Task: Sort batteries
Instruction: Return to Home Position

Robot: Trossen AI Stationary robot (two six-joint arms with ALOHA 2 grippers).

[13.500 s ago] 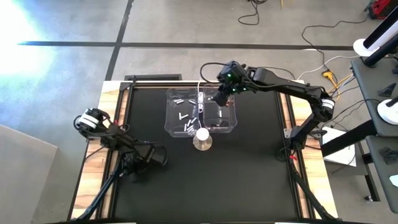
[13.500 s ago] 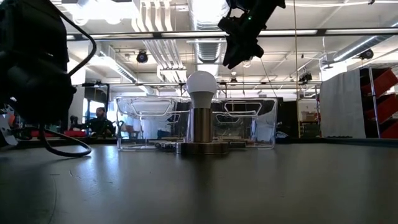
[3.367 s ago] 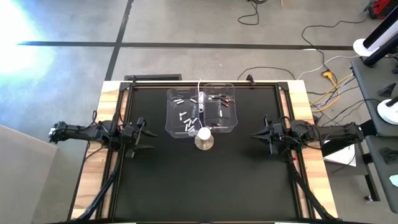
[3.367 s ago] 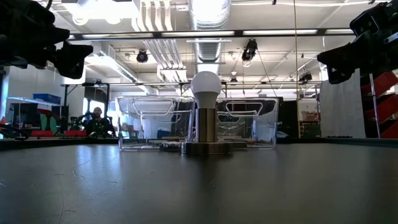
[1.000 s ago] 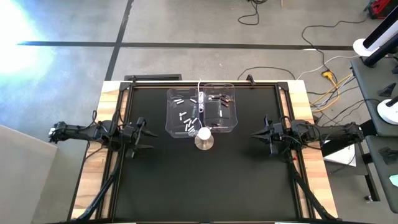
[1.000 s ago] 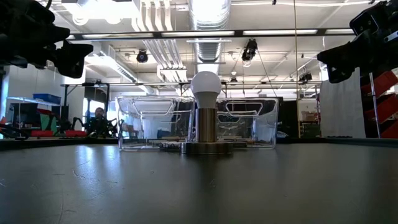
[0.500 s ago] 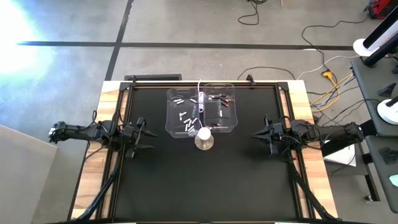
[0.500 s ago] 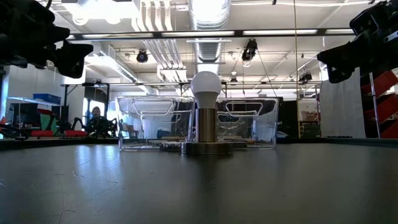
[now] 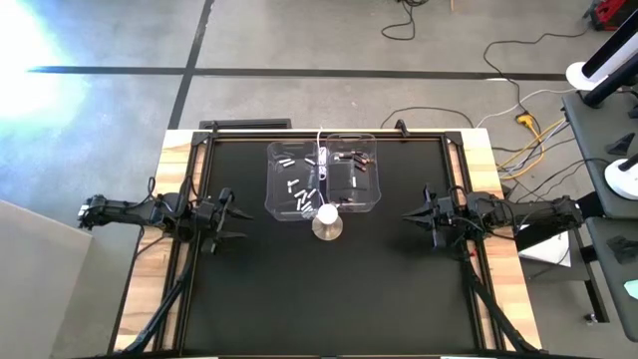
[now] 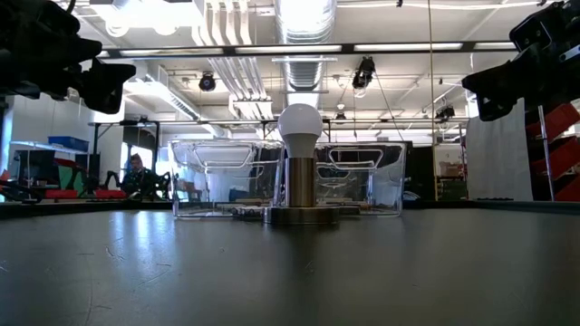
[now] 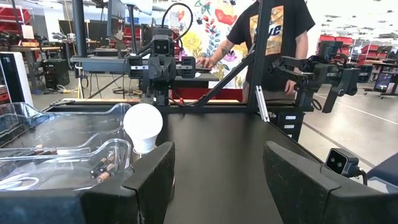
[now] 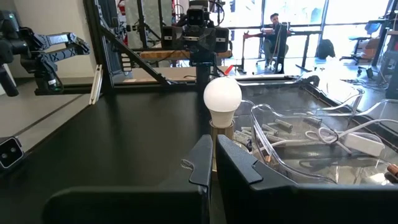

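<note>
Two clear plastic bins stand side by side at the table's far middle. The left bin holds several silvery-white batteries. The right bin holds dark batteries. Both sets lie flat on the bin floors. My left gripper hovers level at the table's left edge, open and empty, its fingers pointing toward the bins. My right gripper hovers level at the right edge, shut and empty; its fingers meet in the right wrist view. Each gripper stands well apart from the bins.
A white bulb on a round metal base stands just in front of the bins. A white cable runs between them. The black table top stretches toward the near edge. A person stands beyond the table.
</note>
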